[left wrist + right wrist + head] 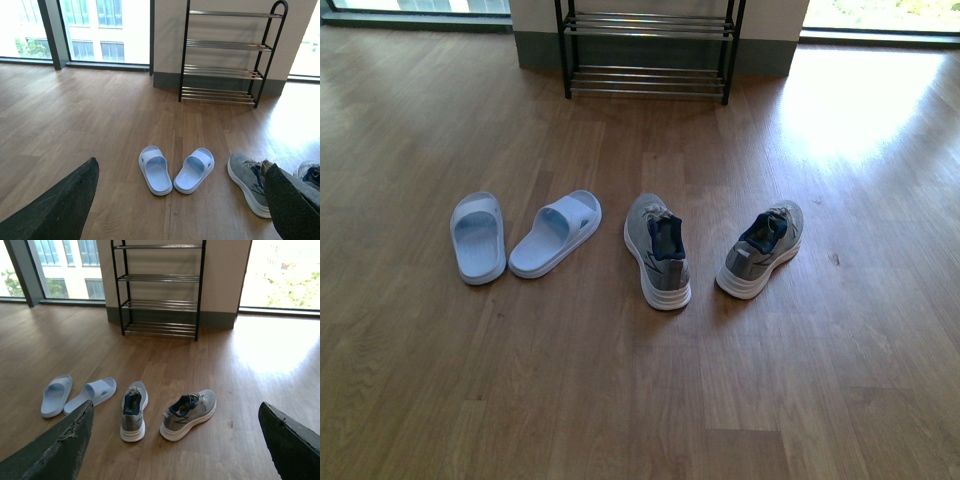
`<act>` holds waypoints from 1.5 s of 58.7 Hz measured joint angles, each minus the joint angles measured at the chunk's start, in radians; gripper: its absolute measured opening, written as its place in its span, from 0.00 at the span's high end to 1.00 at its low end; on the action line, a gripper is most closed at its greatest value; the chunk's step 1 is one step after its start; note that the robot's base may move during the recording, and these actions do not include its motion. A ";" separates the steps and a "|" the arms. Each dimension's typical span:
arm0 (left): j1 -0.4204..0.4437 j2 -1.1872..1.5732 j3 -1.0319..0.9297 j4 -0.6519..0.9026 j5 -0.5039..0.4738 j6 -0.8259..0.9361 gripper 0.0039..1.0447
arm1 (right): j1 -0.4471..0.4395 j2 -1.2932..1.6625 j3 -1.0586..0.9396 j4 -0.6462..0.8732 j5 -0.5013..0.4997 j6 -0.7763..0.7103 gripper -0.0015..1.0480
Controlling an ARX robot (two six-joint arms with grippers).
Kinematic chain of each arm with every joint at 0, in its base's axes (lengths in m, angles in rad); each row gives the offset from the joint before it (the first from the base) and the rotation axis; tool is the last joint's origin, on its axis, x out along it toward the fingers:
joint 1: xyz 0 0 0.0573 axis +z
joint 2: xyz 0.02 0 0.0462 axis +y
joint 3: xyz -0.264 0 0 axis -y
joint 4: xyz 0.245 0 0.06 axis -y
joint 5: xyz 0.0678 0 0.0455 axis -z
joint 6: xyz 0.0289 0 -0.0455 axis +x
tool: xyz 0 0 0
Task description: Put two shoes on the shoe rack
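Lying on floor (620,400): slides (478,238), sneakers (657,250), well apart from rack (645,75); L hand (180,165), R hand (176,404) released.

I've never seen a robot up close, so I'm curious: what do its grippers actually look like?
Only the fingers show, from the wrist cameras. The left gripper has two wedge-shaped fingers in black, rough-textured padding. The right gripper looks alike, one finger slightly frayed at its edge. No cables or markings show; the front camera shows neither arm.
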 joint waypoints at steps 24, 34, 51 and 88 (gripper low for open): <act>0.000 0.000 0.000 0.000 0.000 0.000 0.09 | 0.000 0.000 0.000 0.000 0.000 0.000 0.09; 0.000 0.000 0.000 0.000 0.000 0.000 0.09 | 0.000 0.000 0.000 0.000 0.000 0.000 0.09; 0.000 0.000 0.000 0.000 0.000 0.000 0.09 | 0.000 0.000 0.000 0.000 0.000 0.000 0.09; 0.000 0.000 0.000 0.000 0.000 0.000 0.09 | 0.000 0.000 0.000 0.000 0.000 0.000 0.09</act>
